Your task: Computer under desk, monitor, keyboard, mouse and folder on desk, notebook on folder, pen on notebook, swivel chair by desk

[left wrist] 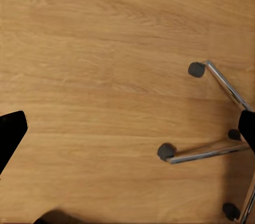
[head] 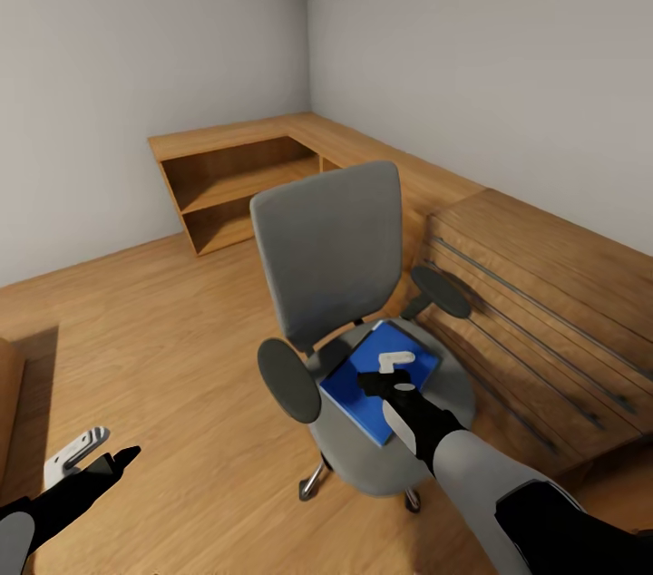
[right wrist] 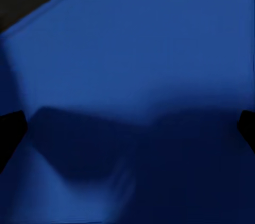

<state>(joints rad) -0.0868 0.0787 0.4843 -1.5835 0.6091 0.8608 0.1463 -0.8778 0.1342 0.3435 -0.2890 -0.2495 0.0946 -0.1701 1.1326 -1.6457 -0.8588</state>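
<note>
A grey swivel chair (head: 331, 267) stands on the wood-plank floor (head: 172, 348) of a room with a sloped ceiling, its tall back turned toward the far corner and its black armrests on either side of the seat. On the seat lies a flat blue folder (head: 363, 375), taking up most of the cushion.

The right hand (head: 392, 366) is down at the folder, its black fingers (head: 396, 358) spread over the blue cover; the fingers look apart, though whether they touch the cover cannot be told. In the right wrist view the blue folder (right wrist: 138, 59) lies very close under the camera, with a dark shadow across it and the two black fingertips at the picture's edges, well apart.

The left hand (head: 86, 459) hangs low over the floor, well away from the chair, and its fingers appear spread. The left wrist view looks down on floorboards and on the chrome legs (left wrist: 212, 152) and dark castors of the chair's base.

Behind the chair, a low wooden shelf unit (head: 240, 185) runs along the wall into the corner, and a light-wood chest of drawers (head: 544, 321) stands just beside the chair's right armrest.
</note>
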